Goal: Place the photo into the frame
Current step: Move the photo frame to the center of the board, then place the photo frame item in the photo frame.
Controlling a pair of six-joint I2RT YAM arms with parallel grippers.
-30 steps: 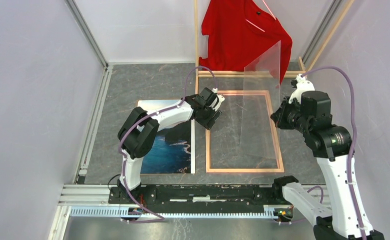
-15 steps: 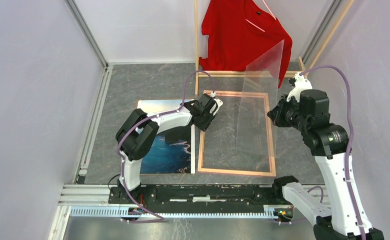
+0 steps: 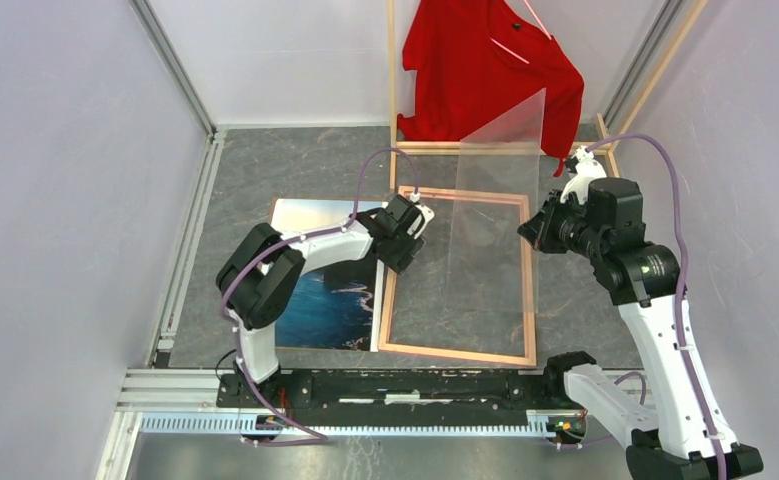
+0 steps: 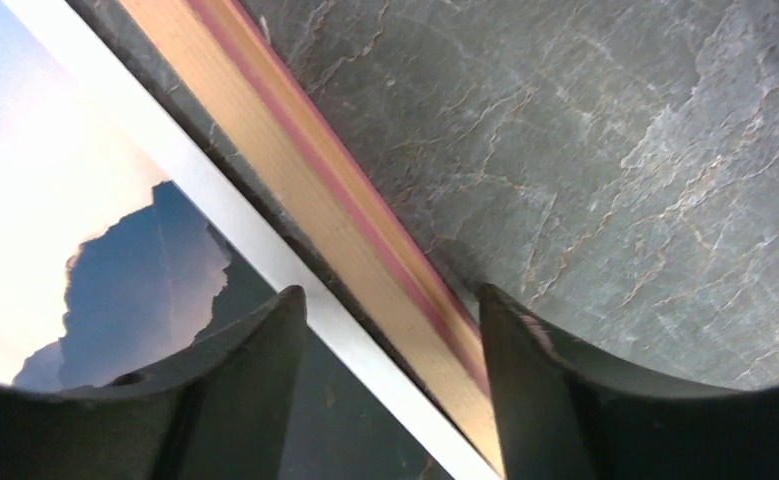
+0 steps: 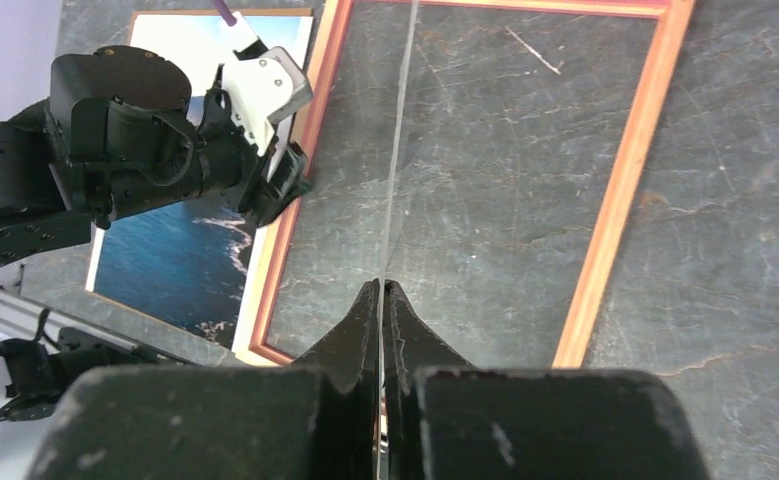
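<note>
The photo (image 3: 330,305) lies flat, picture side up, on the desk (image 3: 295,170), partly under my left arm. The frame (image 3: 455,353) lies just to its right, skewed, with its near-left corner up against the photo's right edge. From the top view I can't tell how my left gripper (image 3: 408,243) stands. The left wrist view shows it parted, one of its fingers (image 4: 245,380) over the photo's white margin and the other over bare desk, with the frame's left rail between them and nothing clamped. The right wrist view shows my right gripper (image 5: 381,285) pinched tight on the edge of a clear pane (image 3: 495,190), held upright over the frame. A second ago the frame sat square and clear of the photo. It has since swung left, and the pane has moved with it.
</note>
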